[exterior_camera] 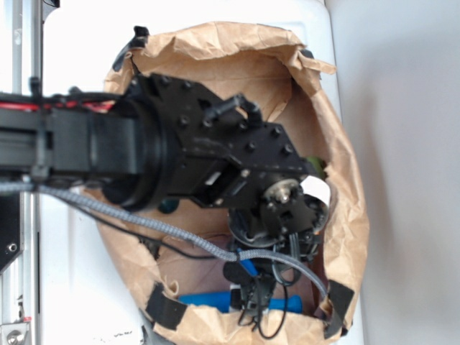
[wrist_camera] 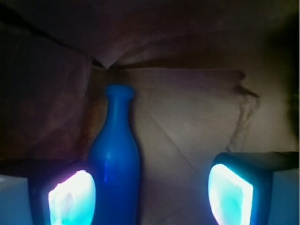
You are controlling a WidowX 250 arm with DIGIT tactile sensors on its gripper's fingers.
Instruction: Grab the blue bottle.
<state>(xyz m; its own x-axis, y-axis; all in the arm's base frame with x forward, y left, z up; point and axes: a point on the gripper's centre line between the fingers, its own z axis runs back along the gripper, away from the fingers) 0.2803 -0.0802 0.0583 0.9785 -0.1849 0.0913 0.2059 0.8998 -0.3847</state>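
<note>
The blue bottle [wrist_camera: 115, 159] lies on the brown paper floor of the bag, its narrow neck pointing away from me in the wrist view. It sits between my fingers, close against the left pad [wrist_camera: 70, 197], with a wide gap to the right pad [wrist_camera: 229, 194]. My gripper [wrist_camera: 150, 197] is open and nothing is clamped. In the exterior view the bottle [exterior_camera: 205, 300] shows as a blue strip at the bottom of the bag, partly hidden by my gripper [exterior_camera: 259, 291], which reaches down inside the bag.
The brown paper bag [exterior_camera: 345, 215] surrounds the gripper, with its walls [wrist_camera: 47, 103] rising close on the left and behind the bottle. Black tape patches [exterior_camera: 167, 309] hold the bag's rim. A dark teal-green object [exterior_camera: 318, 165] peeks out beside the arm.
</note>
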